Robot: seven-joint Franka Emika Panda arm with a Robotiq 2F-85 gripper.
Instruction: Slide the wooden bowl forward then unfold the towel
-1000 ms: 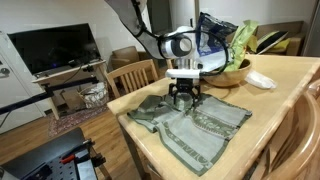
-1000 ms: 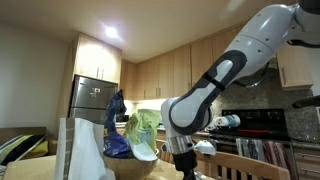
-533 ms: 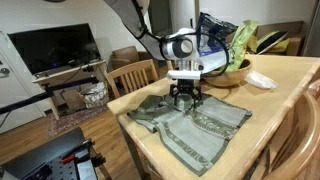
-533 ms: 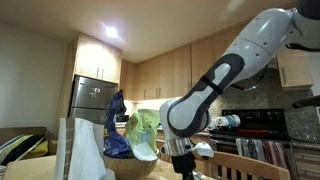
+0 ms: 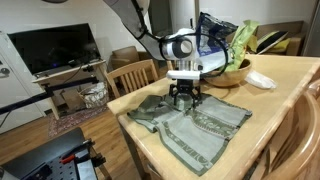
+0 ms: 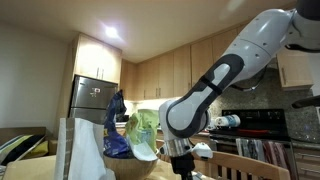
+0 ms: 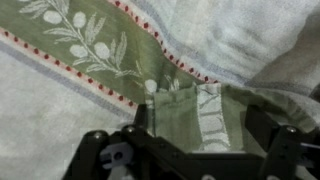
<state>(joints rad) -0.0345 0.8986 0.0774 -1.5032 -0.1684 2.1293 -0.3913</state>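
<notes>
While my jaws hang spread over the towel [image 5: 200,125], its folded flap [image 7: 190,112] lies directly beneath; wooden bowl [image 5: 238,70] behind, toward the table's [image 5: 285,88] far edge.

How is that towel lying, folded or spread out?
Partly folded: the towel lies mostly flat on the table, but one layer overlaps the rest.

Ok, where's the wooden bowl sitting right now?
In an exterior view the wooden bowl sits on the table behind the gripper, beyond the far edge of the towel, with the crumpled white plastic bag beside it.
</notes>
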